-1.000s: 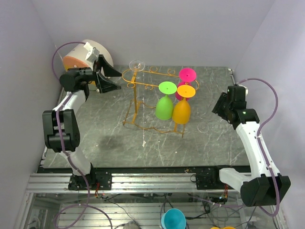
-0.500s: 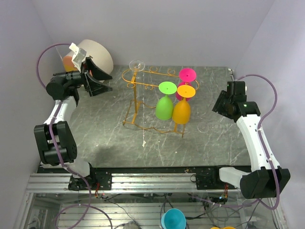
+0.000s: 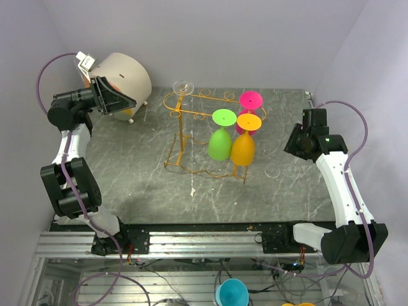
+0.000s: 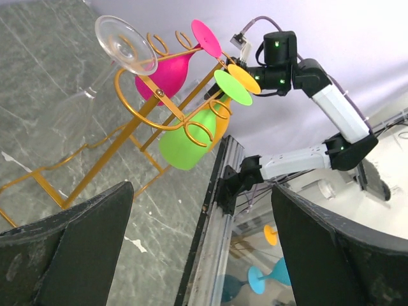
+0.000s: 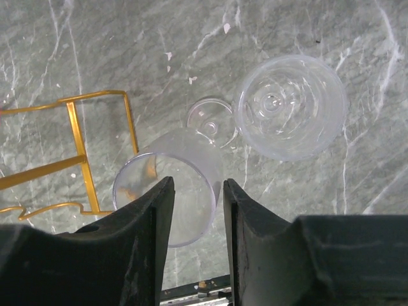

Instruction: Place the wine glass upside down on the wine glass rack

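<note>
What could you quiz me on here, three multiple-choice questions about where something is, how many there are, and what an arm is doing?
1. Where on the wine glass rack does the clear wine glass hang?
A. At the left end of the top rail
B. Between the green and orange glasses
C. On the wavy base

2. How many coloured glasses hang on the rack?
A. One
B. Three
C. Five

3. How is the left gripper?
A. Shut on a glass
B. Shut on the rack
C. Open, holding nothing

Answers:
1 A: in the top view its foot sits at the rail's left end, apart from the coloured ones.
2 B: a pink glass, a green glass and an orange glass hang upside down.
3 C: the left wrist view shows its fingers far apart with nothing between them.
</note>
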You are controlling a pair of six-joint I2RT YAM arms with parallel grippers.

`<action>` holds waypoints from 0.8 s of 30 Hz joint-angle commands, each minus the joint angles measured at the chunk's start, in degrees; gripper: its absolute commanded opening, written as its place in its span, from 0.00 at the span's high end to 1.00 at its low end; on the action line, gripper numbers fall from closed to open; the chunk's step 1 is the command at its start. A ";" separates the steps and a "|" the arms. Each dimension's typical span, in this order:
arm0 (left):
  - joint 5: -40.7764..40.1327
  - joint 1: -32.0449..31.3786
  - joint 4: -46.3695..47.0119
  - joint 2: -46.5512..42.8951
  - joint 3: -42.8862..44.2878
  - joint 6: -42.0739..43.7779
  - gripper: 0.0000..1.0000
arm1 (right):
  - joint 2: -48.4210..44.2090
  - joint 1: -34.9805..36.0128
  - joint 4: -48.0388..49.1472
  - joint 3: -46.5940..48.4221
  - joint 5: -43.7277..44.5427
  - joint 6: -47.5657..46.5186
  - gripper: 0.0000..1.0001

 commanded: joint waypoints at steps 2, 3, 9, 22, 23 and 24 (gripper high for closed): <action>1.76 2.41 8.08 -2.27 1.71 -4.51 0.00 | -0.39 -0.29 -0.63 -1.73 -0.89 -0.57 0.70; 1.82 2.79 7.34 -2.82 1.75 -4.24 0.00 | -0.41 -0.29 -0.58 -2.03 -0.87 -0.72 0.72; 1.67 4.98 -13.95 -5.75 -2.61 8.29 0.00 | -0.84 -0.42 -0.81 -3.59 -0.14 -1.75 1.00; 2.00 5.90 -78.03 -9.24 1.14 45.76 0.06 | -6.87 -0.65 -1.59 0.49 1.62 -2.10 1.00; 2.12 6.05 -97.12 -9.20 3.65 58.21 0.07 | -7.12 -0.68 -2.09 1.30 2.35 -2.06 1.00; 2.08 6.02 -108.81 -9.57 4.10 65.42 0.07 | -7.35 -0.66 -2.65 2.47 3.17 -1.99 1.00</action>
